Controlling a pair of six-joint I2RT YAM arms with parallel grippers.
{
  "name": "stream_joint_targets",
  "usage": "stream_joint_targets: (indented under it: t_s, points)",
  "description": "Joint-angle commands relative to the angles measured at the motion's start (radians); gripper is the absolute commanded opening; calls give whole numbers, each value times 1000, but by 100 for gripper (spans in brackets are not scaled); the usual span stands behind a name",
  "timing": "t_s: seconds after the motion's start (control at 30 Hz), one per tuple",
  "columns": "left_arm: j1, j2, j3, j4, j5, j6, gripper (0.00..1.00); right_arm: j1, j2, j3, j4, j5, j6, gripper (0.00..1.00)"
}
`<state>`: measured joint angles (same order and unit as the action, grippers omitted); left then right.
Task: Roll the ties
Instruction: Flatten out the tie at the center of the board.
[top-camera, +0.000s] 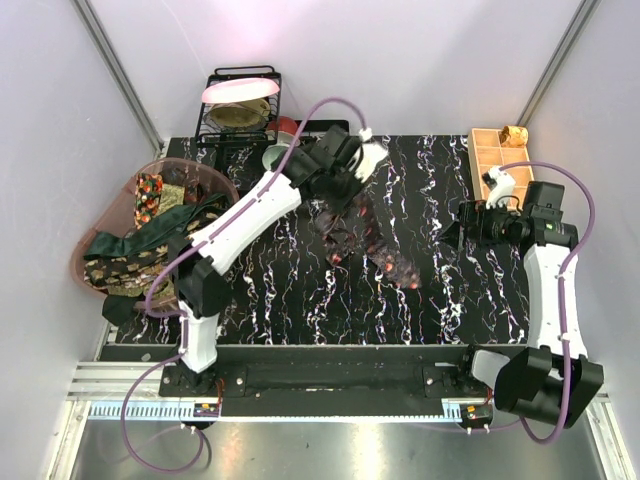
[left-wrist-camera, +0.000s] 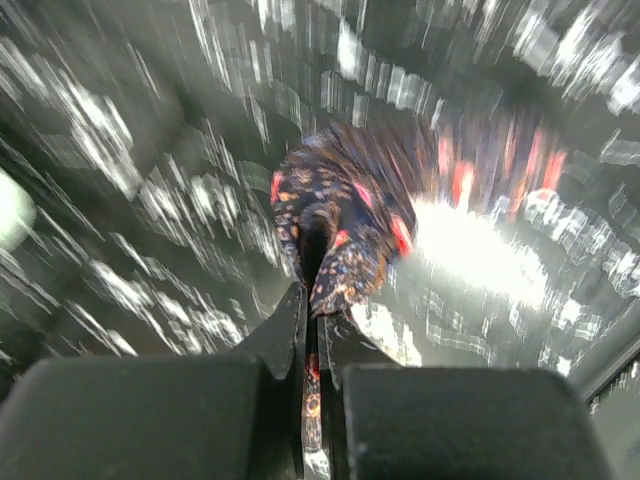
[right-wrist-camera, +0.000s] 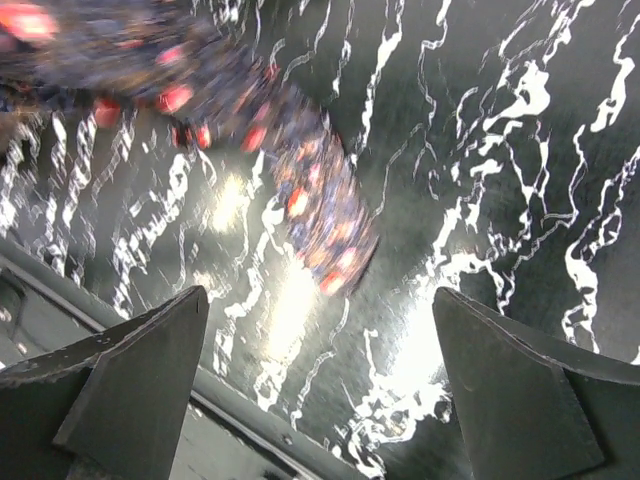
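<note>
Right hand (right-wrist-camera: 315, 300) stands wide, gripping nothing, above the marbled black worktop (top-camera: 300, 290). Its wrist view shows the free end of the red-dotted tie (right-wrist-camera: 320, 220) just ahead, blurred. Farther back, the left hand (left-wrist-camera: 310, 305) is pinched tight on that tie's other end, with fabric bunched beyond the fingertips. Only the top view shows other ties (top-camera: 130, 250) heaped in a pink basket (top-camera: 190, 165) at the left.

No readable text, labels, brands, numbers or signs in any view.

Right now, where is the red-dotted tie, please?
In the top view the tie lies centrally on the table, one end pinched in the left pincer.
</note>
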<state>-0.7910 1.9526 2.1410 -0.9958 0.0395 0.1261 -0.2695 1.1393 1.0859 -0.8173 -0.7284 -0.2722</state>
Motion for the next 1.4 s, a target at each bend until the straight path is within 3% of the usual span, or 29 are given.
stream_joint_targets:
  t_s: [0.0,0.2,0.4,0.6,0.73,1.1,1.23,1.27,1.3,1.37]
  points:
    - [97,-34,-264,26,128,-97,0,15,-36,-9,-44,-11,-191,100]
    - [187,-29,-349,82,161,-114,0,261,-125,-210,240,208,-162,97]
    - [216,-11,-368,75,172,-103,0,469,21,-327,477,377,-309,76]
    - [249,-4,-375,71,195,-102,0,539,167,-296,506,420,-393,60]
    - [257,3,-372,71,204,-92,0,624,224,-314,524,472,-436,60]
    - [280,37,-357,66,246,-86,0,661,395,-311,573,578,-513,58]
    - [300,48,-345,66,267,-83,0,670,410,-331,589,606,-524,42]
    - [303,46,-343,65,287,-83,0,670,404,-334,587,603,-521,13]
    - [306,45,-345,66,296,-80,0,671,396,-336,578,601,-515,0]
    - [315,26,-355,72,360,-57,7,670,361,-330,518,584,-493,0]
